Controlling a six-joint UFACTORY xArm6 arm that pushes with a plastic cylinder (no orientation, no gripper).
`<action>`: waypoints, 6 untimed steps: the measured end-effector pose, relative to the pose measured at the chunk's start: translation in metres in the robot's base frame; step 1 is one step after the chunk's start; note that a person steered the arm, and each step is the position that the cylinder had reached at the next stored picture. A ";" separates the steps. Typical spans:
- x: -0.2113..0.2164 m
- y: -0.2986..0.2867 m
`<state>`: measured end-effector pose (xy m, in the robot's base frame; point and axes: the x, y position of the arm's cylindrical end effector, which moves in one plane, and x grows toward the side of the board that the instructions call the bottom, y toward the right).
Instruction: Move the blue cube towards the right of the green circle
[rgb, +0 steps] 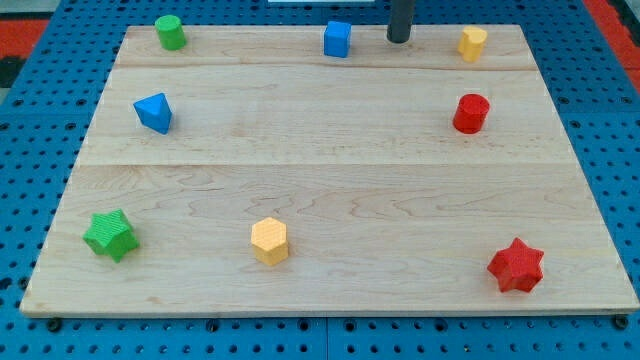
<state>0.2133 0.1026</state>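
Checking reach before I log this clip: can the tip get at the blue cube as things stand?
Probably yes. My tip sits just to the view's right of the blue cube, along the board's top edge, with nothing between them.

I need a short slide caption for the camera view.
My tip stands right of the blue cube; green cylinder at far left.

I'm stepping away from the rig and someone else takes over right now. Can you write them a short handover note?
My tip is at the view's top edge, just to the view's right of the blue cube, apart from it.
The green circle sits at the view's top left corner.
Done: nothing visible; the cube is far to the circle's right, near the board's middle.
Left: push the cube toward the view's left until it is close beside the circle's right.
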 end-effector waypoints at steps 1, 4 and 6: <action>-0.010 -0.036; 0.029 -0.124; 0.053 -0.156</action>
